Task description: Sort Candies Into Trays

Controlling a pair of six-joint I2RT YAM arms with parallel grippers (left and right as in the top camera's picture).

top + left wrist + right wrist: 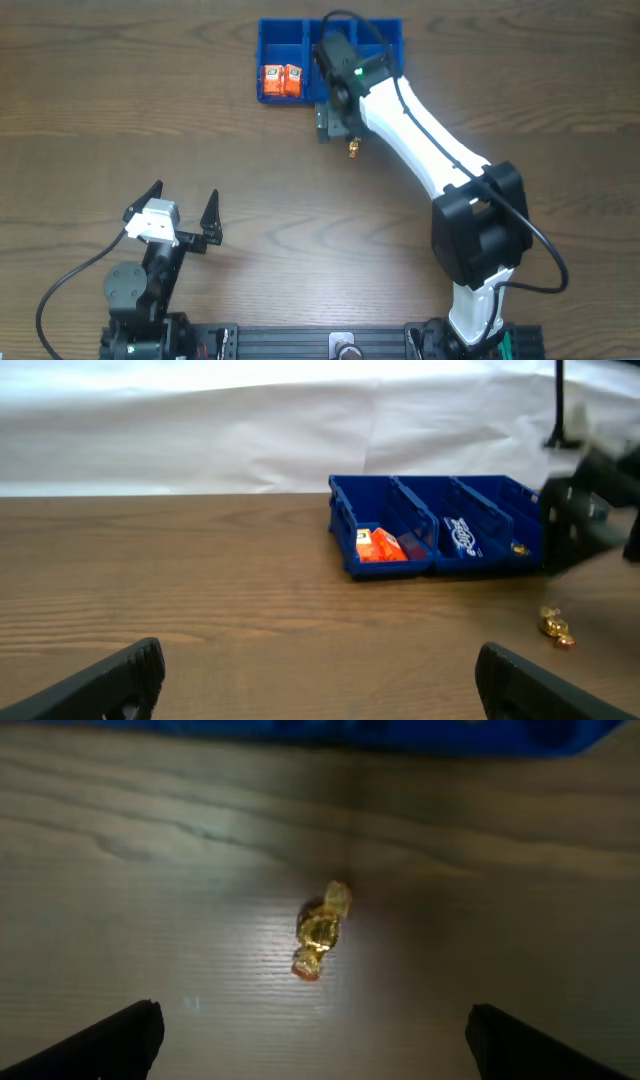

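Note:
A blue tray [275, 30] with three compartments stands at the far side of the wooden table; its left compartment holds two orange candies [281, 81]. In the left wrist view the orange candies [380, 546] show, and a blue-wrapped candy [463, 534] lies in the middle compartment. A gold-wrapped candy [322, 929] lies on the table just in front of the tray [400, 732]. My right gripper [310, 1040] hovers open above the gold candy [353, 150], a finger on either side. My left gripper [184, 208] stands open near its base, holding nothing.
The table [150, 140] is bare wood to the left and right of the tray. The right arm [430, 140] stretches diagonally from its base to the tray. A white backdrop [200, 430] runs behind the table's far edge.

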